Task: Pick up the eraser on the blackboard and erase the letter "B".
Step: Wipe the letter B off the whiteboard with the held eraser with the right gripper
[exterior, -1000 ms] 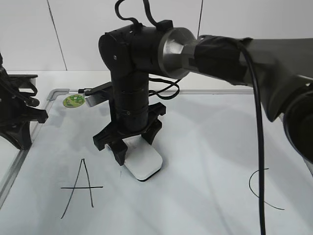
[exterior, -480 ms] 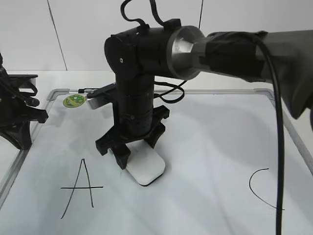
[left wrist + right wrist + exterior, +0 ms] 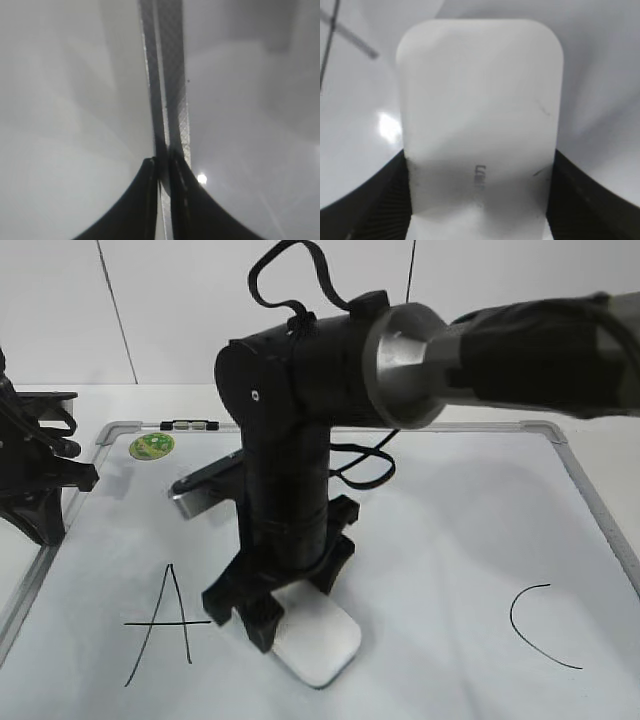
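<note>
Right gripper (image 3: 262,612) clamping the eraser (image 3: 318,642) on the blackboard (image 3: 450,530), between "A" (image 3: 165,625) and "C" (image 3: 540,630).
No "B" showing; wiping looks mostly done. Left gripper (image 3: 164,162) sitting shut, empty.

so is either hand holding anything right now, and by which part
The right hand grips the eraser by its two long sides, near the end closest to the wrist. The left hand is shut on nothing.

White eraser (image 3: 318,645) flat on blackboard (image 3: 450,540), btwn A & C.
</note>
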